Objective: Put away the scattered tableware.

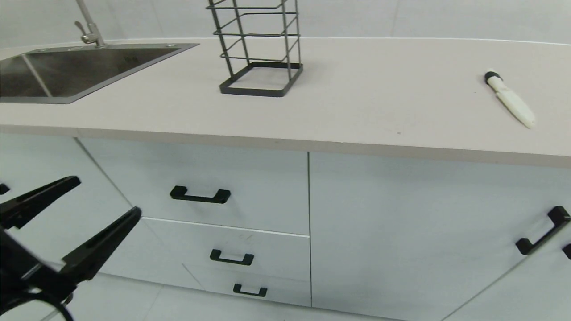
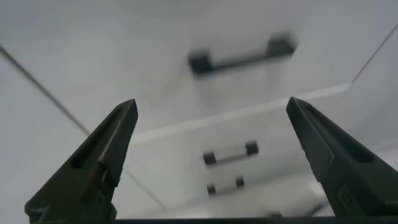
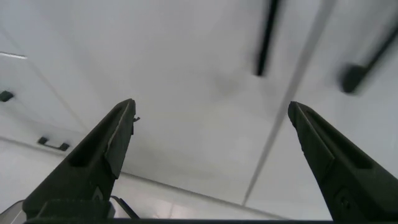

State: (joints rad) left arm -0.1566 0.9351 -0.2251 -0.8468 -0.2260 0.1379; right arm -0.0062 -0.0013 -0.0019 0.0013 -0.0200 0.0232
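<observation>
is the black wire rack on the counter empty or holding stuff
Empty as far as visible: the black wire rack frames only bare beige countertop; its top is out of frame.

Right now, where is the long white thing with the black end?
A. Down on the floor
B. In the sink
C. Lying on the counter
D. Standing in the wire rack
C: the white utensil lies flat on the countertop, well to the right of the wire rack and not touching it.

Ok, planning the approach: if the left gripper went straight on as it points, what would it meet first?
Probably the top drawer front, just below its black handle; depth is unclear.
</observation>
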